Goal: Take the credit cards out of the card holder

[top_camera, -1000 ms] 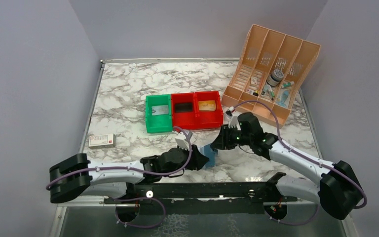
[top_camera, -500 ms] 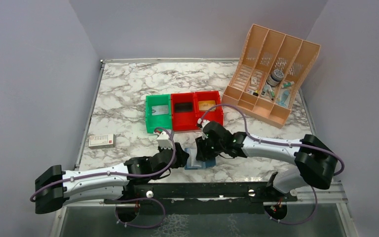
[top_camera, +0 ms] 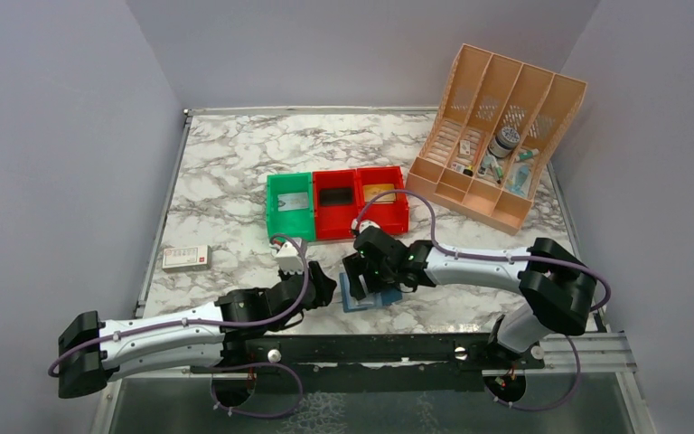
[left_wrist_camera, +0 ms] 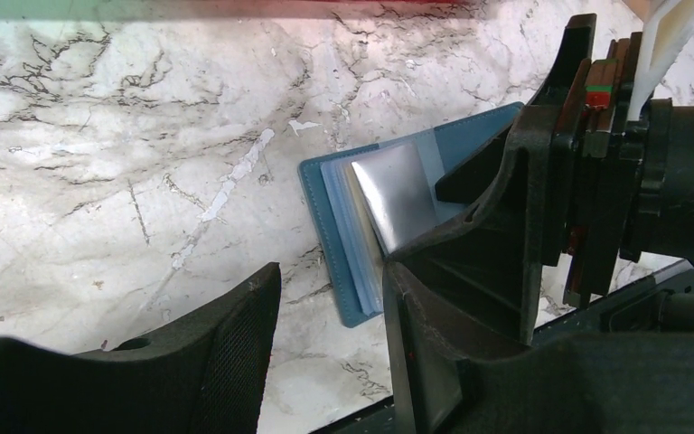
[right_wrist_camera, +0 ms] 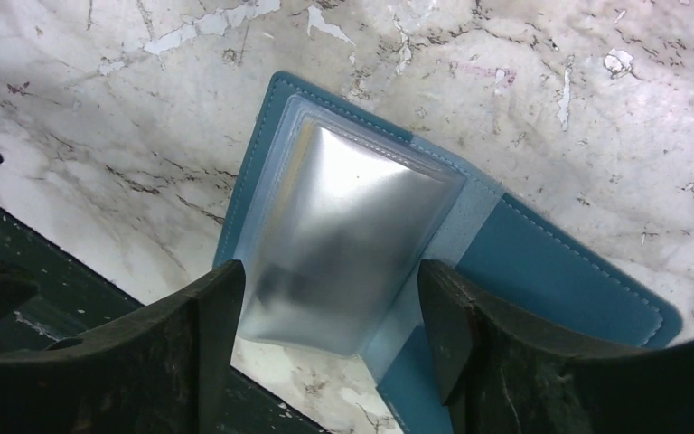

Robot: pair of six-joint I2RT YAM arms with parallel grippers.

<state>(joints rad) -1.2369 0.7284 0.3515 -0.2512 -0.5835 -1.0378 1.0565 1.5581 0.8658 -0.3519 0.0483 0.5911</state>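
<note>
Now poised, jaws apart, nothing gripped yet

My right pincer stands released, one finger on each side of the clear sleeve of the card holder, pinching nothing. The holder lies open and flat on the marble table, at 6 o'clock from the row of bins. My left pincer waits just beside its 9 o'clock edge, also unclenched and empty. A pale grey card lies in the green bin. A tan-gold card lies in the red bin at the row's 3 o'clock end, so those two look done. The sleeve glares silver, and I cannot tell whether a card sits inside it.

I judge any card left to be light, stiff and slick, while the sleeve is soft and will buckle. I would pinch a card by its bare edge at the sleeve's mouth, not through the plastic. The holder looks light too and may slide on the marble, so my left pincer should pin its 9 o'clock panel.

A second ago the holder sat in about the same spot, between my two pincers. My right arm has folded across to reach it, and my left arm has drawn back toward 8 o'clock.
</note>
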